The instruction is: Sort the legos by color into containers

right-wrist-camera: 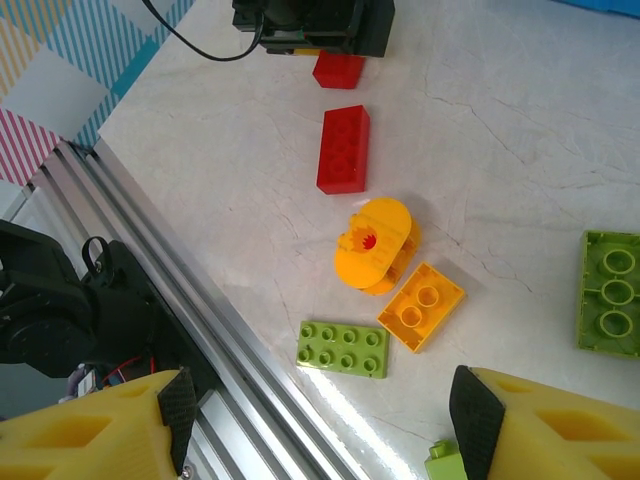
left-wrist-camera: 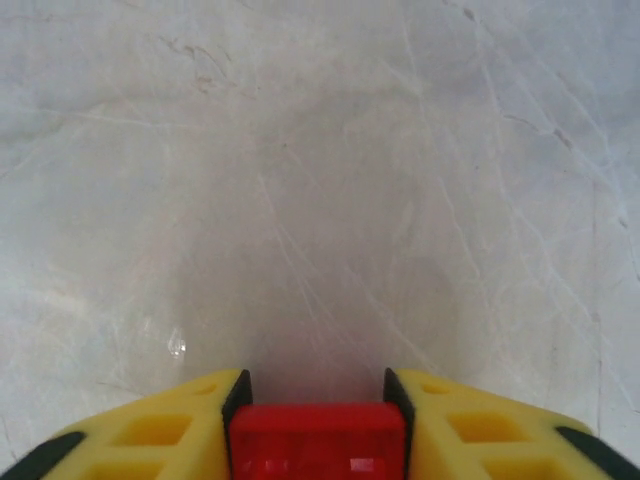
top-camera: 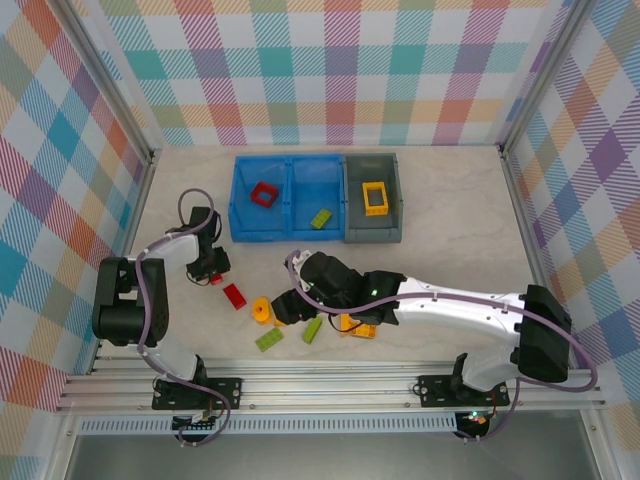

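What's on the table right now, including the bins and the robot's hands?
Blue bin: one, two compartments, table's far side.
Grey bin: one, beside its right end.
Red frame: one, blue bin's left compartment.
Green brick: one, blue bin's right compartment.
Yellow-orange frame: one, grey bin.
Loose red brick: one, near left hand.
Round yellow piece: one, table centre-front.
Orange brick: one beside it, another under right arm.
Loose green bricks: three, around those.
Left hand: shut on a second red brick.
Right hand: open, over the loose bricks.

Blue bin (top-camera: 262, 233); grey bin (top-camera: 372, 235); red brick (left-wrist-camera: 318, 440); lime brick (right-wrist-camera: 343, 349); orange brick (right-wrist-camera: 421, 306); plaid walls (top-camera: 340, 70); marbled table (top-camera: 460, 220).
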`<action>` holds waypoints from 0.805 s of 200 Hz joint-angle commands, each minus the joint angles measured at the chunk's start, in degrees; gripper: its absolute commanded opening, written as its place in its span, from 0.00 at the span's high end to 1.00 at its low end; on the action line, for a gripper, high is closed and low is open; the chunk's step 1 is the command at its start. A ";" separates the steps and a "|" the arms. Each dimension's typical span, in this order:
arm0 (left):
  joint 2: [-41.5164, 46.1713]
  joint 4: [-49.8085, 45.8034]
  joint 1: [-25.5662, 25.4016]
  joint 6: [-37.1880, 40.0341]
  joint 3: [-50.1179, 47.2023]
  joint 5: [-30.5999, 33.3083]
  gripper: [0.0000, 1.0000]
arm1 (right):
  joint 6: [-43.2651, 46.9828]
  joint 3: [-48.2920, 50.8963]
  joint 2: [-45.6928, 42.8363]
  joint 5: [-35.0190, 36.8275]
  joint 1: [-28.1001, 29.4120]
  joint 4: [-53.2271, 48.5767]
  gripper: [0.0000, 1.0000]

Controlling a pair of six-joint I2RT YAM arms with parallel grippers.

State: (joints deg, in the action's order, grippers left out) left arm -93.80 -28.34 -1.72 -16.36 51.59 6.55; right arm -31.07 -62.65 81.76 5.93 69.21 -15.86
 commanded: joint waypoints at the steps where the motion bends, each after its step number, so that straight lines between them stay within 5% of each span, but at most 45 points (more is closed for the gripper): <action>1: 1.33 -2.01 0.70 -1.86 -0.03 -0.30 0.69 | -0.61 0.43 -1.34 0.66 0.12 0.88 0.30; 47: 12.82 -3.84 -0.54 -4.07 -3.97 -1.99 0.75 | -0.78 0.42 -2.41 4.51 0.00 -0.51 0.33; 92: 23.92 -10.27 -13.29 -7.64 2.24 2.68 0.74 | -4.43 3.40 -7.35 14.52 -2.73 0.62 0.33; 161: 6.31 -7.76 -17.61 -5.68 21.58 6.40 0.74 | -1.45 10.96 -12.32 14.96 -6.64 18.15 0.30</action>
State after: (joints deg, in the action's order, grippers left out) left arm -80.55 -35.83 -19.11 -23.11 66.94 10.24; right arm -33.65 -53.41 71.11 19.62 63.00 -5.93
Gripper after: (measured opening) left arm 0.334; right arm 0.694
